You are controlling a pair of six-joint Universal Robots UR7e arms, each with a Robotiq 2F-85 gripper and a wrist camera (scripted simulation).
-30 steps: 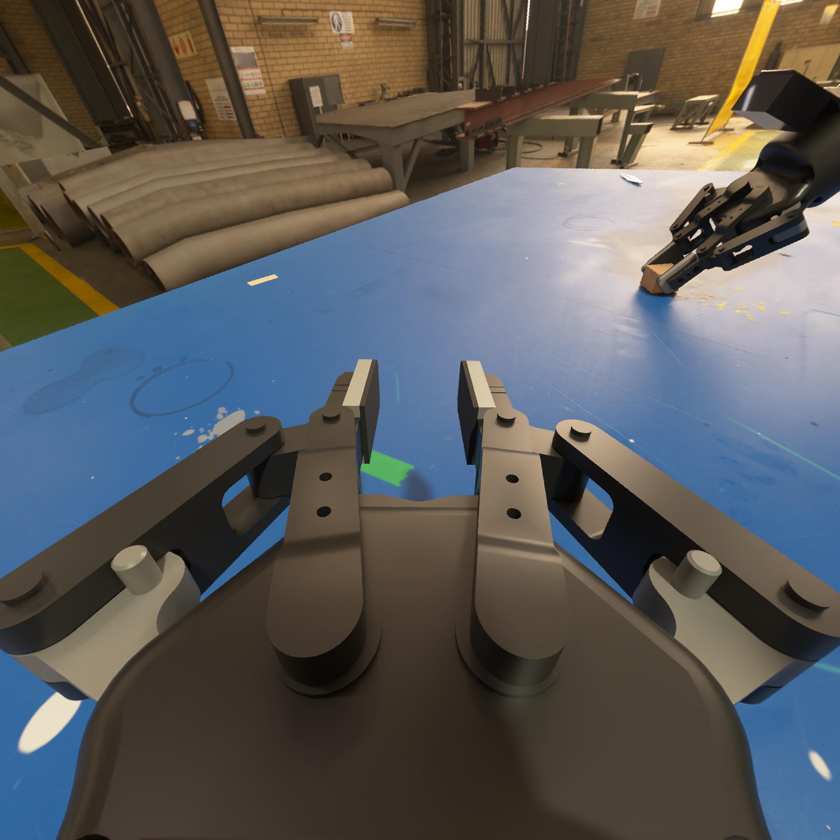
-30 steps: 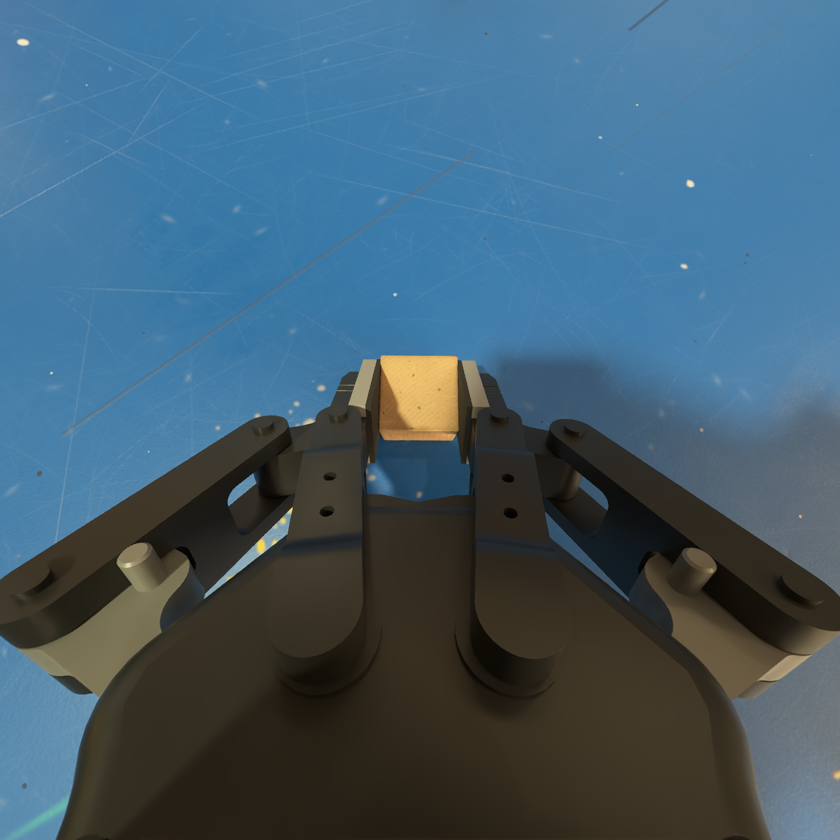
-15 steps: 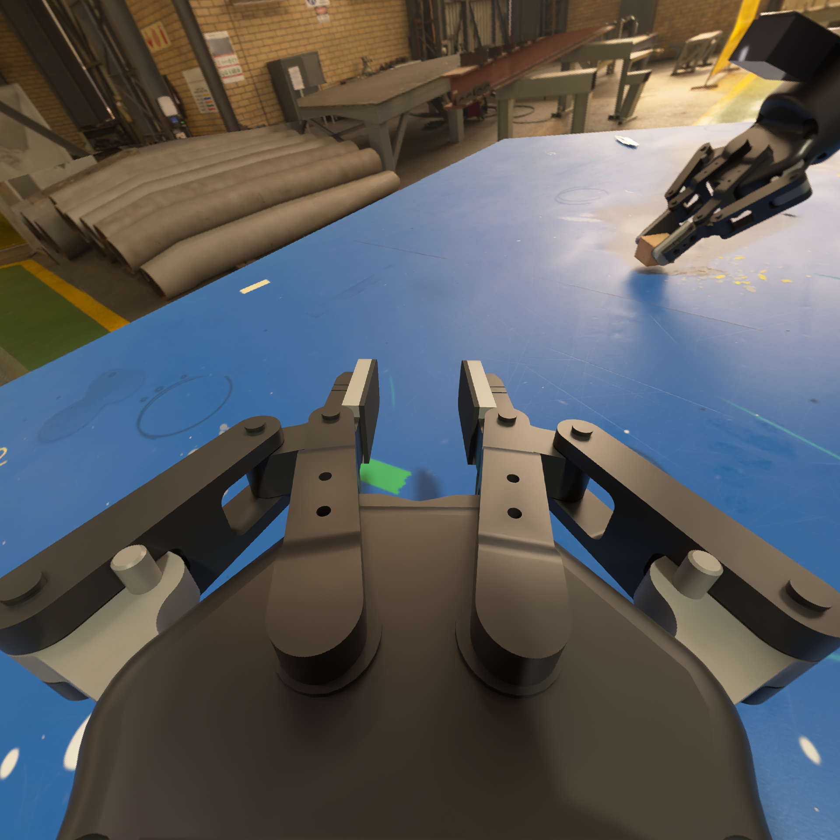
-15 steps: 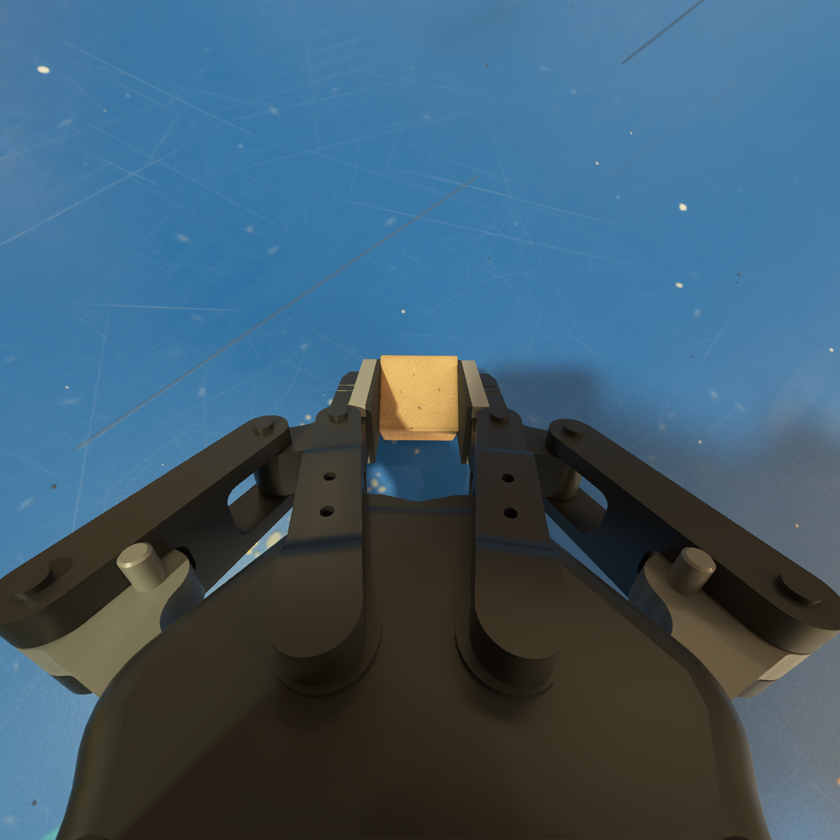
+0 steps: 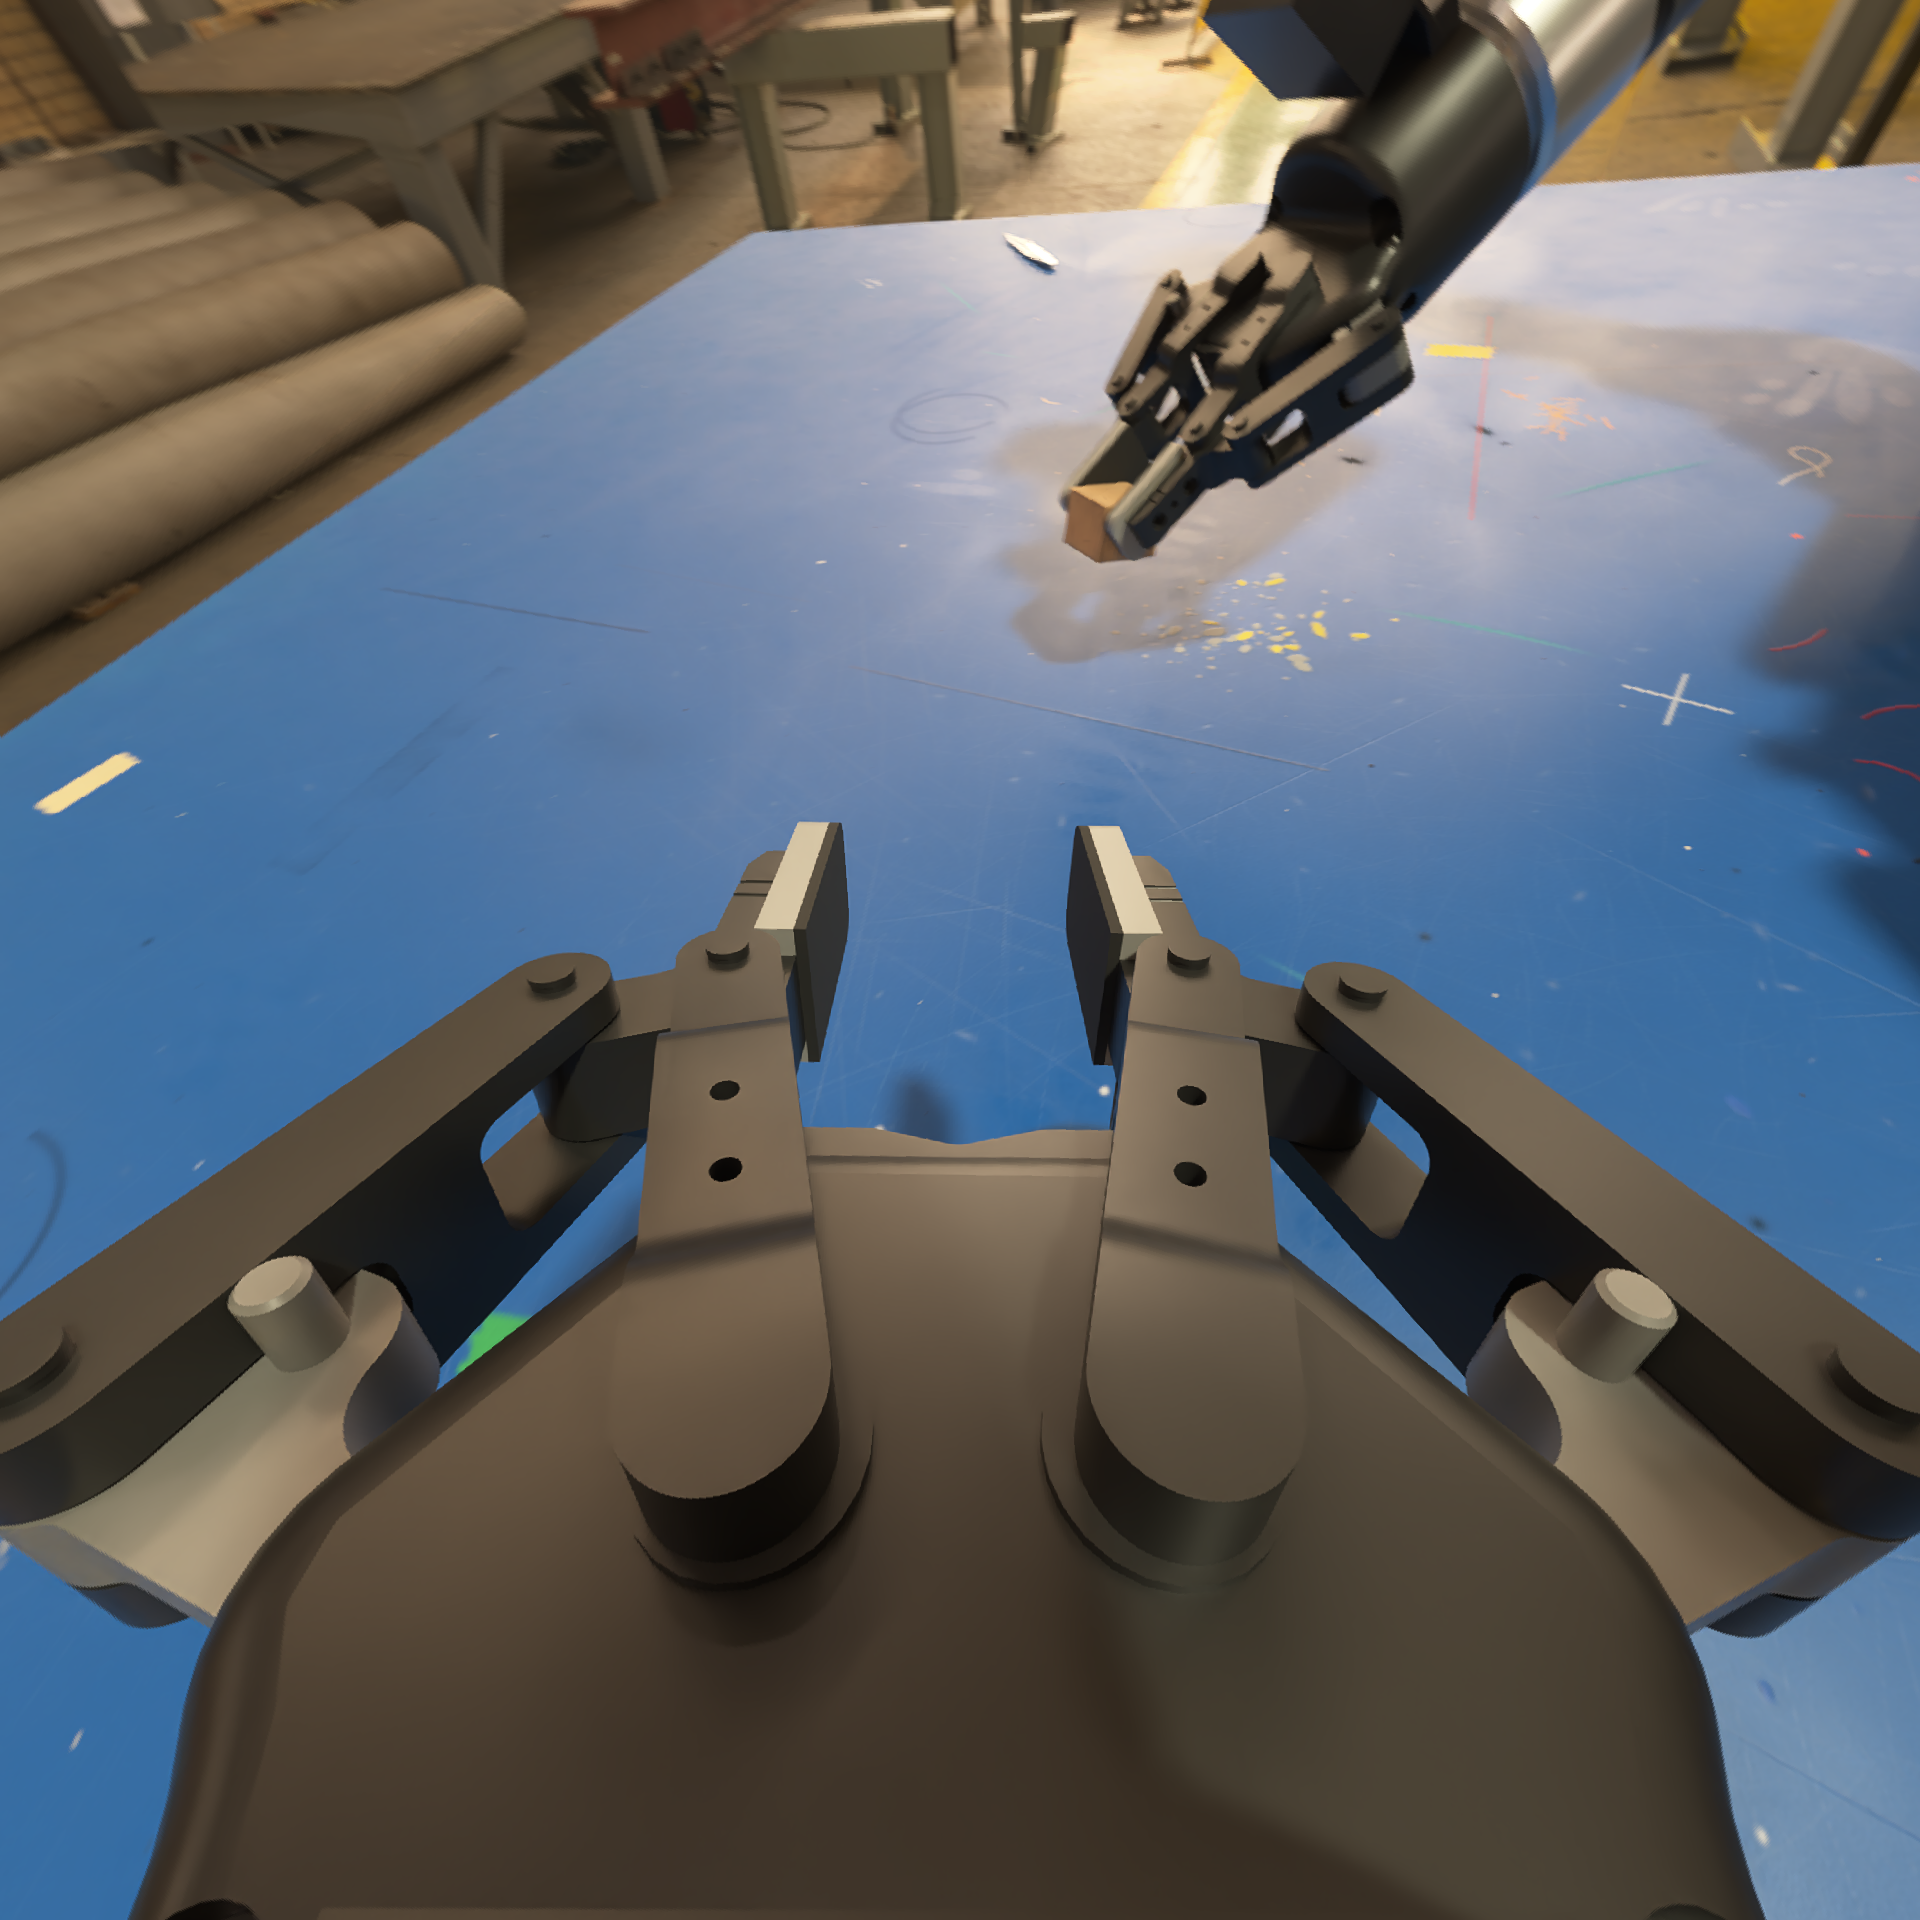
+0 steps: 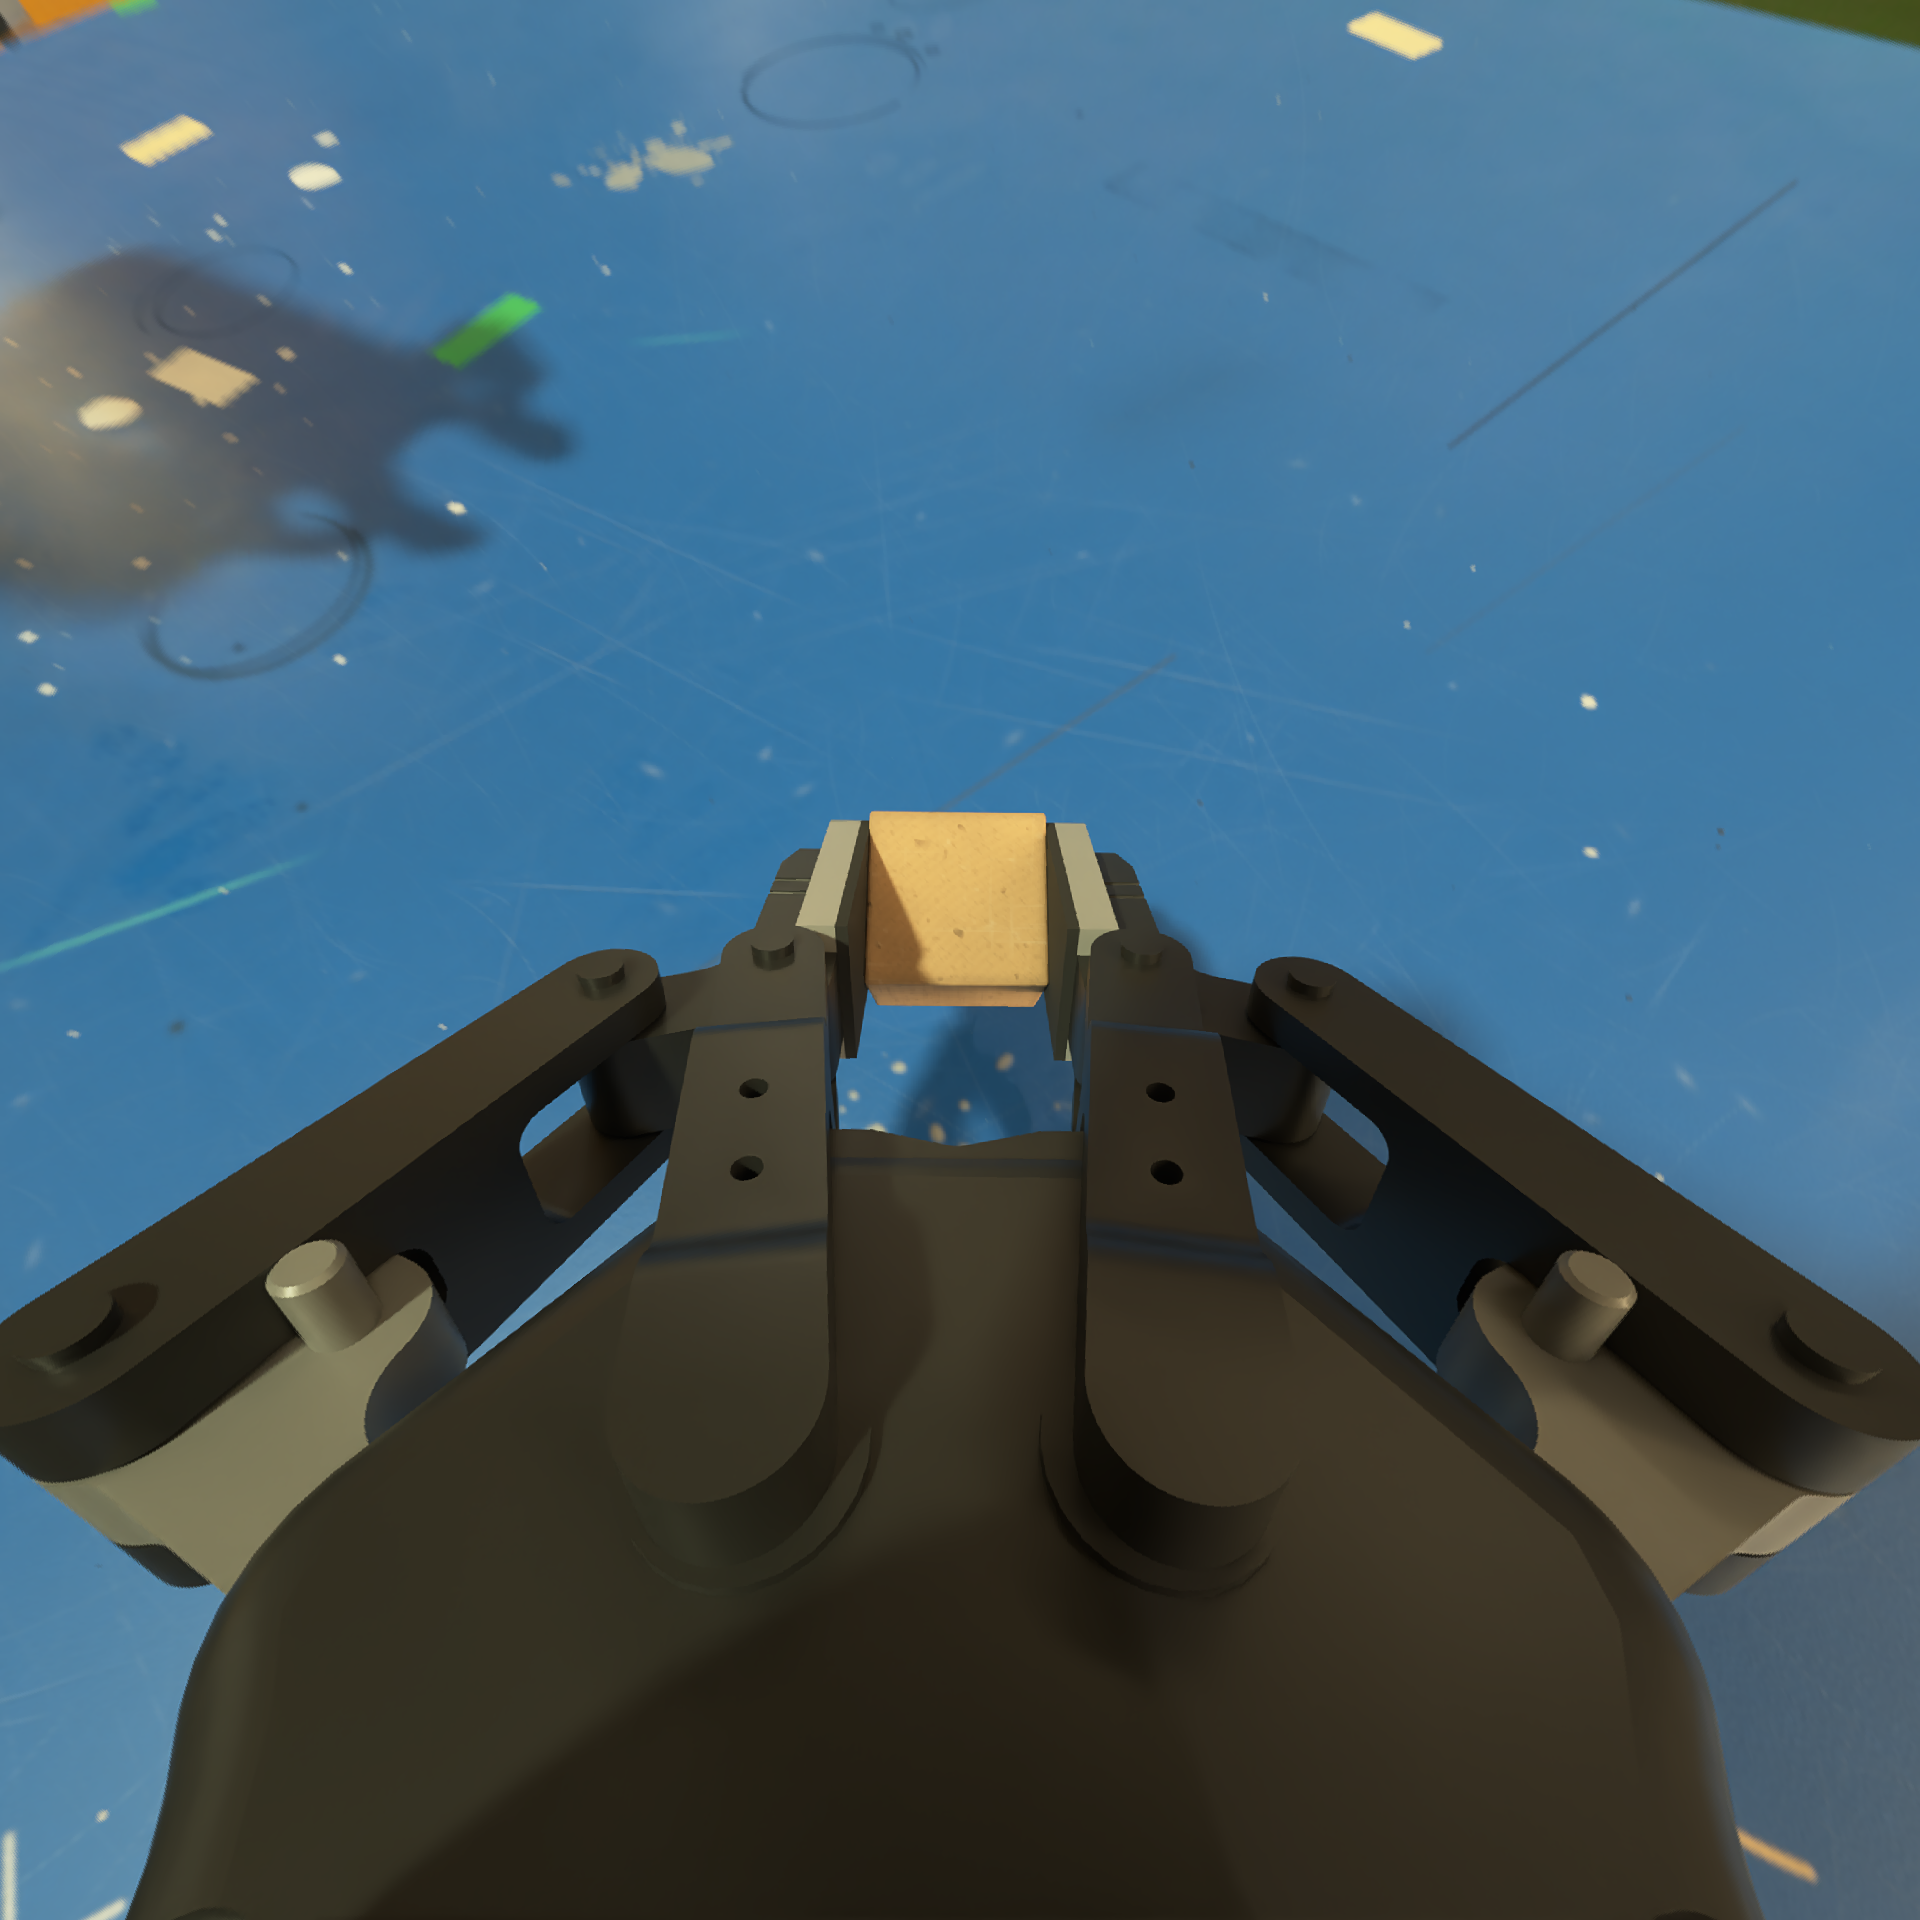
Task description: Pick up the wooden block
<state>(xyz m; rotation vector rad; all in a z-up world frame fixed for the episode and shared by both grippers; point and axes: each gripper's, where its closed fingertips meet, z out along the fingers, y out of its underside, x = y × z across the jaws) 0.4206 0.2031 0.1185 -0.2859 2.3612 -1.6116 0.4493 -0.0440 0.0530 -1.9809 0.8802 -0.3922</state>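
Note:
The wooden block (image 6: pixel 956 899) is a small tan cube held between the pads of my right gripper (image 6: pixel 956 914), which is shut on it and carries it clear above the blue table (image 6: pixel 1247 468). In the left wrist view the same block (image 5: pixel 1093 522) shows at the tips of the right gripper (image 5: pixel 1127 514), in the air over the far part of the table, with its shadow below. My left gripper (image 5: pixel 958 914) is open and empty, low over the near part of the table (image 5: pixel 520 779).
The table top is scratched and bears paint flecks, a green patch (image 6: pixel 486 328) and yellow specks (image 5: pixel 1273 634). The right arm (image 5: pixel 1455 125) reaches in from the upper right. Grey rolls (image 5: pixel 208 343) and steel benches (image 5: pixel 436 94) stand beyond the table's far edge.
My right gripper has lifted the block off the table and tilted up, so more of the table shows. My left gripper has stayed open while its view has swung toward the right arm.

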